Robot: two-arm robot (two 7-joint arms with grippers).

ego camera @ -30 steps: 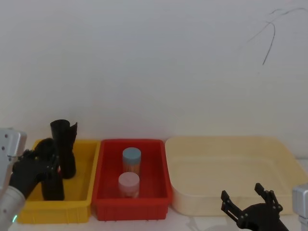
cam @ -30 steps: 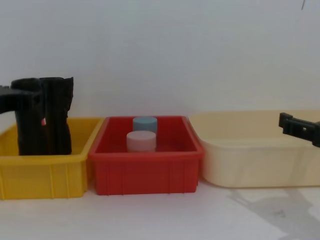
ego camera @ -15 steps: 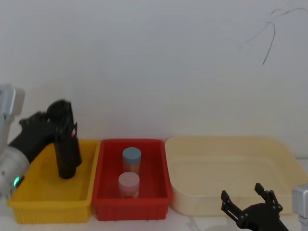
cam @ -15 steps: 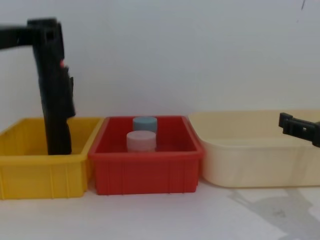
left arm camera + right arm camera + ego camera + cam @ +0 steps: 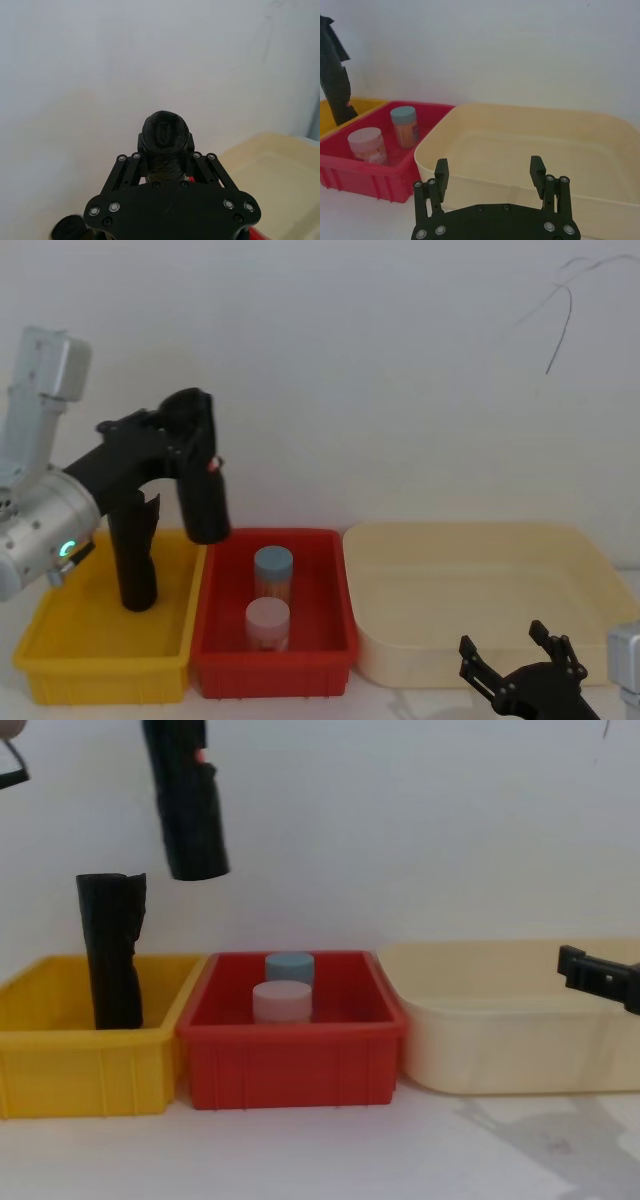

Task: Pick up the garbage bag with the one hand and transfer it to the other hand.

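Black plastic roll, the garbage bag [image 5: 205, 502], hangs near upright in the air over the adjoining walls of yellow bin [image 5: 110, 672] and red bin [image 5: 270, 667]; your left gripper [image 5: 190, 425] clamps its upper end. Your right gripper [image 5: 489, 164] sits low before the cream tray [image 5: 480, 590], fingers spread, empty.

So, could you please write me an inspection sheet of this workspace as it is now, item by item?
Surface: white table, carrying three bins in a row.
Job's things: garbage bag held roughly upright in the air, above the border of yellow bin and red bin.
Clutter: ragged-topped black roll standing in the yellow bin; blue-lidded jar and pale-lidded jar in the red bin; cream tray.
Grippers: left gripper shut on the bag's top; right gripper open, low, before the cream tray.
Cables: black loop at the left arm.
Surroundings: white wall with a thin dark line.
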